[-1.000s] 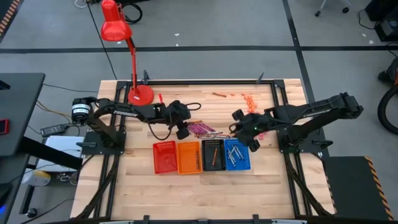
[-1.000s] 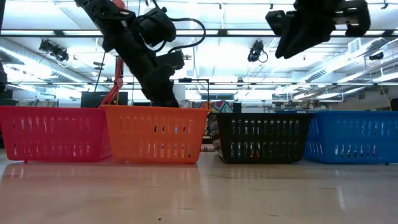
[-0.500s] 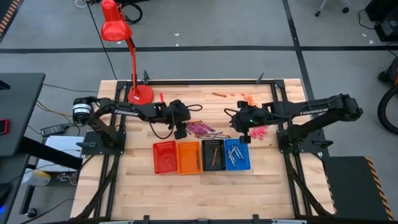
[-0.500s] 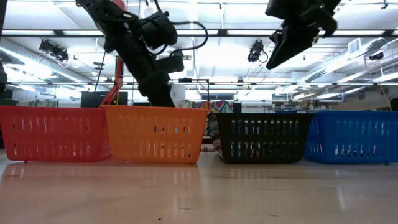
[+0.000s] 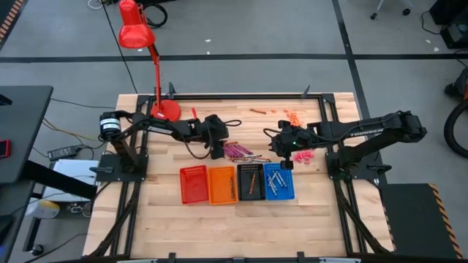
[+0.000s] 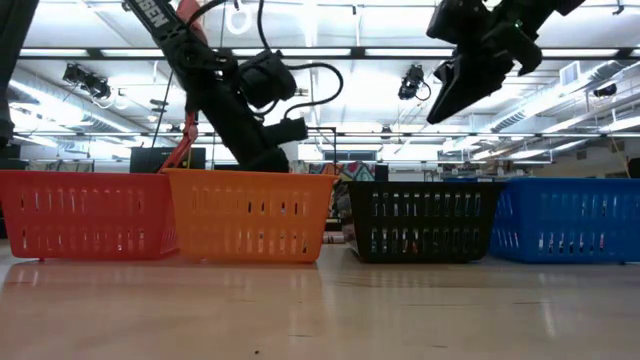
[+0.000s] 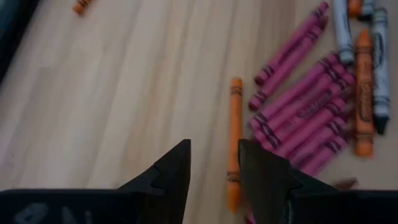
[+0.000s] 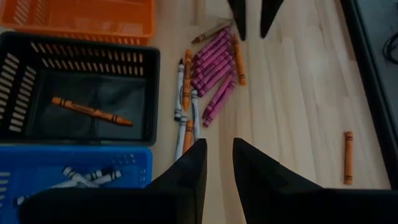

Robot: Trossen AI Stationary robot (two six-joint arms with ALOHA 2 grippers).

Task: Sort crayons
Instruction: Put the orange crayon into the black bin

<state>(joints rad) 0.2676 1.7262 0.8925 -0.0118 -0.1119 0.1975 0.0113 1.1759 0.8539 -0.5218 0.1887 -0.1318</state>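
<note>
— Four baskets stand in a row on the table (image 5: 168,219): red basket (image 5: 193,185), orange basket (image 5: 221,185), black basket (image 5: 251,182), blue basket (image 5: 278,181). How much of the crayons can you actually make out?

— From overhead the crayon pile (image 5: 238,152) is only a small magenta smear at about twelve o'clock from the orange and black baskets. The low view hides it wholly behind the basket walls. The left wrist view cuts several grey and orange crayons off at the frame's edge.

— Which way do they lie?

— All flat on the wood. The magenta ones lie packed side by side, long axes parallel. A lone orange crayon (image 7: 234,143) lies just beside them, apart from the bundle, its long axis running straight away from the left gripper (image 7: 214,171). A few grey crayons (image 8: 180,99) and orange ones lie along the pile's basket side.

— And in the baskets?

— One orange crayon lies slanted on the black basket's floor; grey ones lie crossed in the blue, partly cut off.

— The claws?

— Left gripper hangs low over the pile, fingers spread, pinching nothing. Right gripper (image 8: 219,163) is up high at about three o'clock from the pile, fingers parted by a narrow gap, nothing between them.
</note>
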